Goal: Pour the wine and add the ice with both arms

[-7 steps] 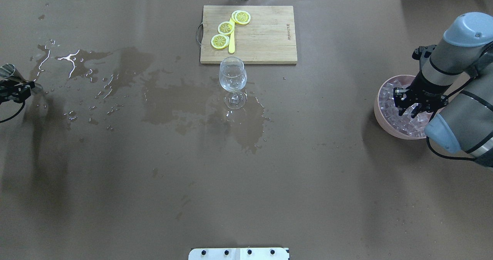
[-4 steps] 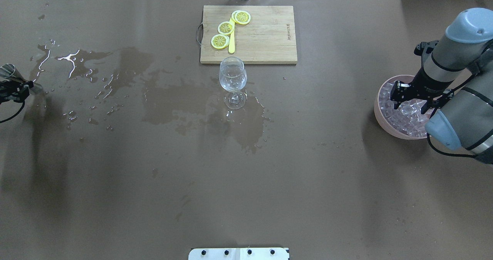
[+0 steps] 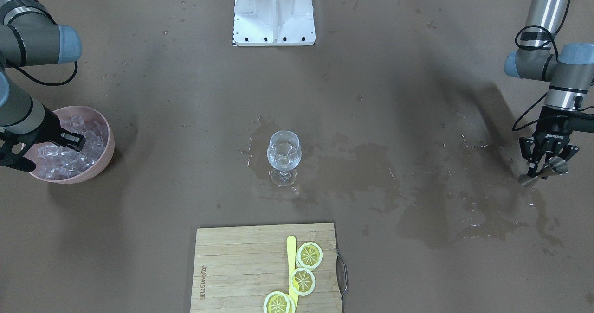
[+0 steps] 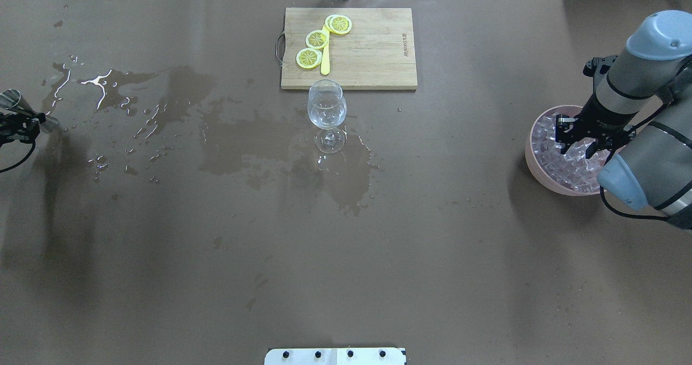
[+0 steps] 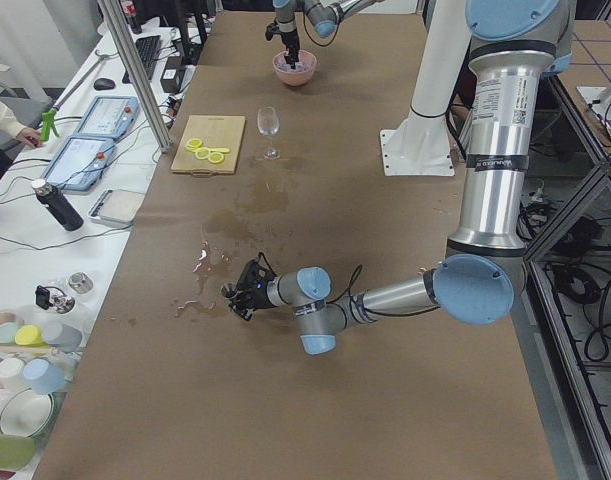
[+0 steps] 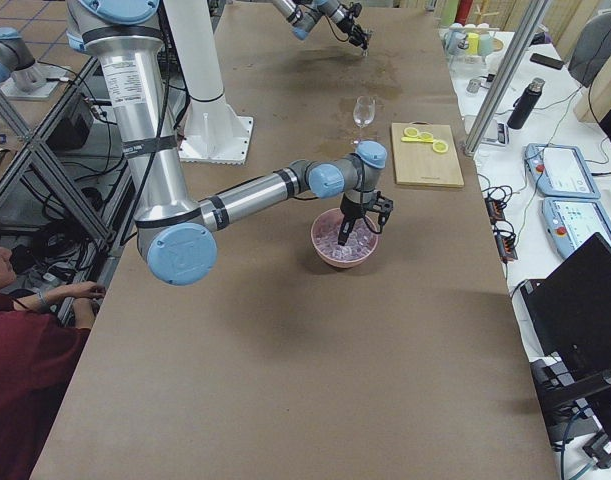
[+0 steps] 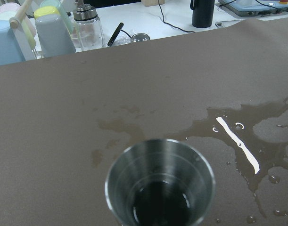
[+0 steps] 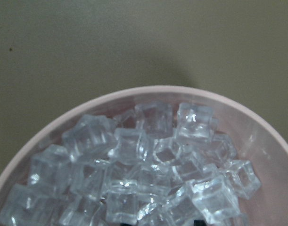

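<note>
A clear wine glass (image 4: 326,108) stands upright mid-table, just in front of the cutting board. At the table's far left, my left gripper (image 4: 19,126) is shut on a steel measuring cup (image 7: 160,188), held just above the wet paper. A little wine (image 7: 159,209) lies in the cup's bottom. My right gripper (image 4: 579,147) hangs open over the pink bowl (image 4: 532,157), its fingers spread among the heaped ice (image 8: 144,155). In the front-facing view one of its fingers (image 3: 74,141) rests on the cubes.
A wooden cutting board (image 4: 373,51) with lemon slices (image 4: 317,39) and a yellow knife lies behind the glass. Spilled liquid (image 4: 162,92) darkens the brown paper from the glass to the far left. The white mounting block (image 3: 274,11) sits at the robot's edge.
My right gripper has lifted a little out of the ice and shifted slightly towards the far side of the bowl. The left gripper with the cup stayed in place.
</note>
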